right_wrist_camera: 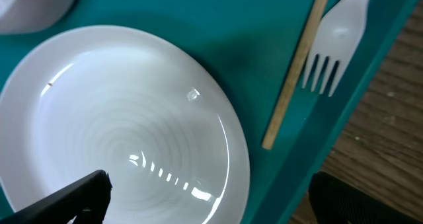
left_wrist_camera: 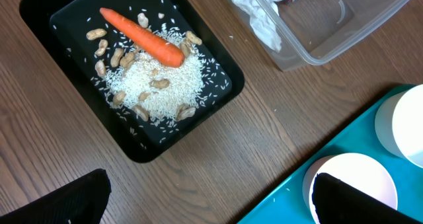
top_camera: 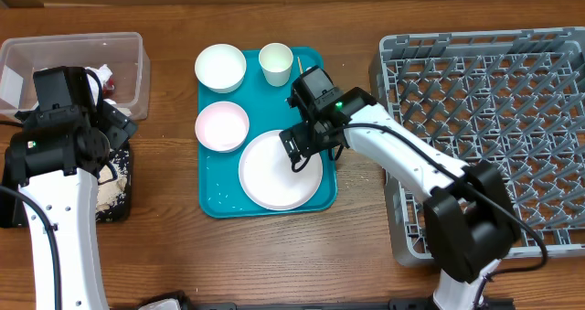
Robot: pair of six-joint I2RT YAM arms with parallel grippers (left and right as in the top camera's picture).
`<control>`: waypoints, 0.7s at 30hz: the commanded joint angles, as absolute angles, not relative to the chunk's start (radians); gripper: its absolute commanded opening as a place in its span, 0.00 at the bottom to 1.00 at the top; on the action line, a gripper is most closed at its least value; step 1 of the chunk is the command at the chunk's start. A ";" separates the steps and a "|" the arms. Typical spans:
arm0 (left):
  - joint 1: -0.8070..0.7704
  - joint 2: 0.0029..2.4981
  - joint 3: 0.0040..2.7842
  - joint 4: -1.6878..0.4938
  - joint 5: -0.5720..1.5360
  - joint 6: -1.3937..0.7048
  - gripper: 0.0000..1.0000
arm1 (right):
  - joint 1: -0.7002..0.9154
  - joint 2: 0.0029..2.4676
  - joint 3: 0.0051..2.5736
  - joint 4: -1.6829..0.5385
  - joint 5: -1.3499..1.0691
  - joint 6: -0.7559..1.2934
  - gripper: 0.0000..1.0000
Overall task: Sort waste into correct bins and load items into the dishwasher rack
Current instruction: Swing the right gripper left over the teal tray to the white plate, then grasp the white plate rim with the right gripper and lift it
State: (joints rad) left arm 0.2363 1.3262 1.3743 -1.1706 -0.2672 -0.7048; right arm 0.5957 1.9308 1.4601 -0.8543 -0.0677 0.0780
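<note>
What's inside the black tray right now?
An orange carrot lies along the edge of a heap of white crumbs, with peanut-like scraps scattered round it in the black tray. Whatever lies under the heap is covered.

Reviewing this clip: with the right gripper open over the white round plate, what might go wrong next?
1. The glossy white round plate lies flat on the flat teal serving tray, so the open right gripper may get a poor hold on its rim and slip.
2. The thin light wooden chopstick and white plastic fork lie just beside that rim, and a descending finger may knock or pinch them.
</note>
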 commanded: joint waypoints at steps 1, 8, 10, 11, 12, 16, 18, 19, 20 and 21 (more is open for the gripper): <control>0.237 1.328 1.394 -1.170 -0.288 -0.722 1.00 | 0.595 2.006 1.489 -0.847 -0.092 0.074 1.00; 0.237 1.328 1.394 -1.170 -0.288 -0.722 1.00 | 0.602 2.052 1.489 -0.843 -0.127 0.073 0.97; 0.237 1.328 1.394 -1.170 -0.288 -0.722 1.00 | 0.606 2.063 1.489 -0.844 -0.130 0.073 0.93; 0.237 1.328 1.394 -1.170 -0.288 -0.722 1.00 | 0.607 2.068 1.489 -0.844 -0.130 0.073 0.90; 0.237 1.328 1.394 -1.170 -0.288 -0.722 1.00 | 0.608 2.074 1.488 -0.843 -0.130 0.074 0.86; 0.237 1.328 1.394 -1.170 -0.288 -0.722 1.00 | 0.609 2.092 1.487 -0.844 -0.130 0.074 0.69; 0.235 1.328 1.394 -1.170 -0.288 -0.722 1.00 | 0.609 2.092 1.487 -0.844 -0.129 0.075 0.61; 0.235 1.328 1.394 -1.170 -0.288 -0.722 1.00 | 0.609 2.092 1.487 -0.843 -0.129 0.075 0.58; 0.235 1.328 1.394 -1.170 -0.288 -0.722 1.00 | 0.609 2.092 1.487 -0.844 -0.129 0.076 0.54; 0.235 1.328 1.394 -1.170 -0.288 -0.722 1.00 | 0.609 2.092 1.487 -0.844 -0.128 0.078 0.51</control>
